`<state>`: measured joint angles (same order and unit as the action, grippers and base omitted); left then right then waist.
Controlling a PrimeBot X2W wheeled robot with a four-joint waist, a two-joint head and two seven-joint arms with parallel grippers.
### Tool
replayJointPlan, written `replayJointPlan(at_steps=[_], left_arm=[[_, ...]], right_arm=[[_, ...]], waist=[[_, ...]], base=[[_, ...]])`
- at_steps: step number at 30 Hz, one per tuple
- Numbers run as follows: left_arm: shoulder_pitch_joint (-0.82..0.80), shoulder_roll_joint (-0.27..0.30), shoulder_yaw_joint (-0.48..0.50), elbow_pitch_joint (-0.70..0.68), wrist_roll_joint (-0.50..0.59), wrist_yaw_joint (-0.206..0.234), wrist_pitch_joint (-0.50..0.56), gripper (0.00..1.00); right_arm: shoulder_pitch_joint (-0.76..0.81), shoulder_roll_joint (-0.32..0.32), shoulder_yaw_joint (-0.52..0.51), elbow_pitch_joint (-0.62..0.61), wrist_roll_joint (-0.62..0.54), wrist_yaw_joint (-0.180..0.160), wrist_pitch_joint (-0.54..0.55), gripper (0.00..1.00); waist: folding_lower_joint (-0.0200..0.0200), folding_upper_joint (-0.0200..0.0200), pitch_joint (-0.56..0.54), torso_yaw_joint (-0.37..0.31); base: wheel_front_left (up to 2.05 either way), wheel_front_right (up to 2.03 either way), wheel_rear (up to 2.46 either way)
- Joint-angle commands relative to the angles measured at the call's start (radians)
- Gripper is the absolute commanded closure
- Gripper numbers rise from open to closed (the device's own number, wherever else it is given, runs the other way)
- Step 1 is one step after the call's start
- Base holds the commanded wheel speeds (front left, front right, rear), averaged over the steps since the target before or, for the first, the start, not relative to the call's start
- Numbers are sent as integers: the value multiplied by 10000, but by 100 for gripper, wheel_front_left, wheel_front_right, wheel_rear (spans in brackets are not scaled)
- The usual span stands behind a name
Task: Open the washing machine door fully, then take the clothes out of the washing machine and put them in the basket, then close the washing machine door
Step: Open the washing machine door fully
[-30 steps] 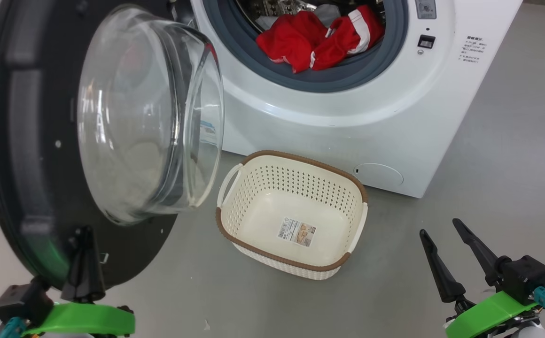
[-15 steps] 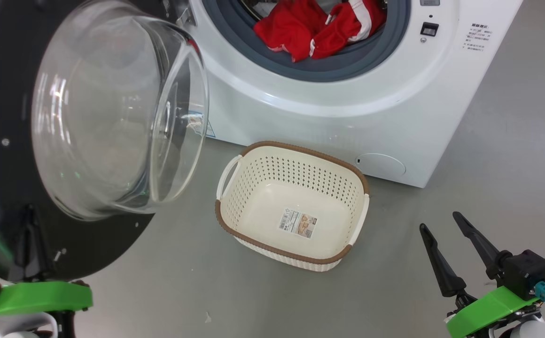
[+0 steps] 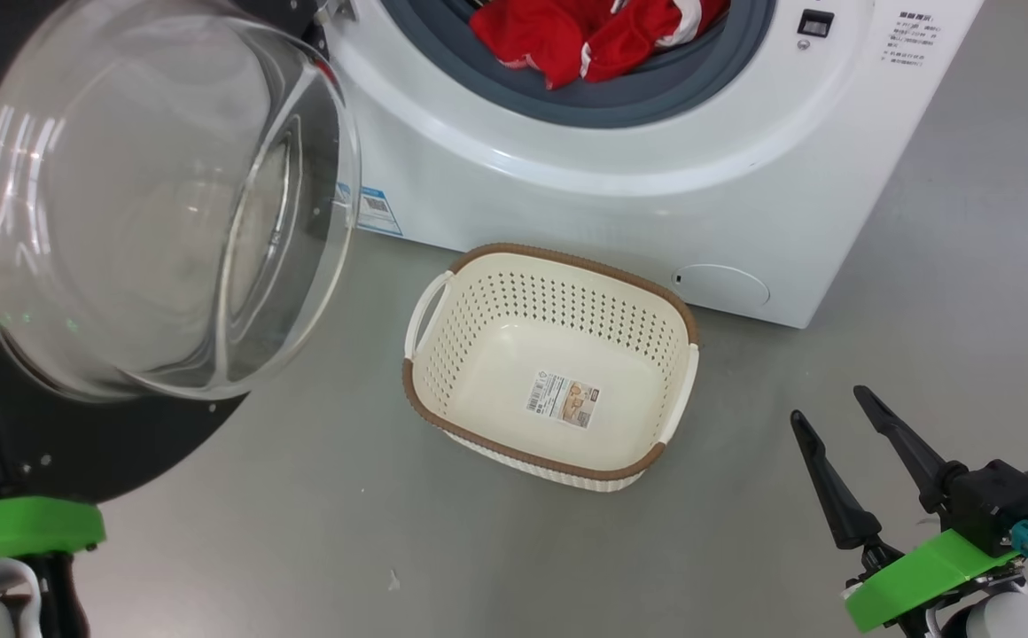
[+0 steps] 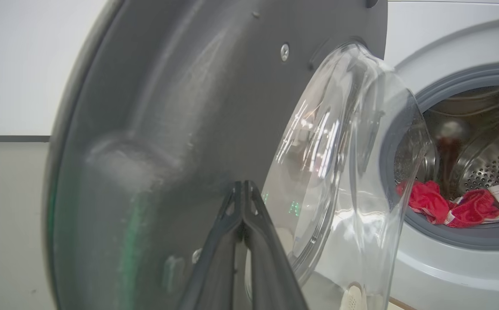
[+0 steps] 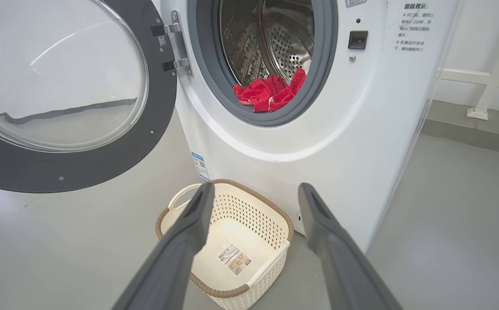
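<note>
Left gripper (image 4: 243, 187): both fingers are pressed flat together with no gap, and nothing is clamped between them. The tips stand before the dark inner face of the washing machine door (image 4: 167, 107), low on its rim and just beside the clear glass bowl (image 4: 344, 172). Whether they actually touch the panel I cannot tell. In the head view, this arm's green mount (image 3: 18, 527) sits at the door's lower edge.

Right gripper (image 3: 829, 406): the fingers are spread wide and hold nothing. It hangs over bare grey floor (image 3: 301, 532), well apart from the machine and to the right of the basket (image 3: 567, 306). From the right wrist view, the basket shows between my two fingers.

Door, in the right wrist view (image 5: 103, 168): it is swung wide on its hinge (image 5: 174, 47) at my left of the opening, with the glass bowl bulging towards me.

Washing machine (image 3: 567, 204): the mouth is exposed, with the grey gasket (image 3: 656, 97) and perforated steel drum (image 5: 275, 38) in view.

Clothes (image 3: 567, 35): red garments with white trim are heaped at the bottom of the drum mouth. They lap onto the lower gasket.

Basket: it stands upright on the floor just in front of the machine, below the opening. Its bottom is bare but for a paper label (image 3: 564, 400).
</note>
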<state>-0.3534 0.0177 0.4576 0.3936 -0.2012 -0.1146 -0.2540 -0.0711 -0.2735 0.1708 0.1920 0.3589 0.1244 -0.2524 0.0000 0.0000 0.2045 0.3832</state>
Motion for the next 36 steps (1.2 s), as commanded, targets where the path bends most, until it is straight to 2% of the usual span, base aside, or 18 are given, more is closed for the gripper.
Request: replayJointPlan(at_steps=[1, 24, 36], left_arm=[[-354, 532, 446, -154, 83, 8, -78, 100], [-2126, 1656, 2724, 1899, 356, -126, -78, 100], [-2669, 2190, 3398, 2552, 449, -154, -78, 100]], right_arm=[[-336, -154, 178, -277, -134, 63, -93, 0], [-985, -409, 318, -459, -241, 63, -93, 0], [-1279, -474, 343, -552, -288, 63, -93, 0]], waist=[[0, 0, 79, -13], [0, 0, 1281, -482], [0, 0, 1716, -687]], base=[[0, 0, 0], [0, 0, 0], [0, 0, 0]])
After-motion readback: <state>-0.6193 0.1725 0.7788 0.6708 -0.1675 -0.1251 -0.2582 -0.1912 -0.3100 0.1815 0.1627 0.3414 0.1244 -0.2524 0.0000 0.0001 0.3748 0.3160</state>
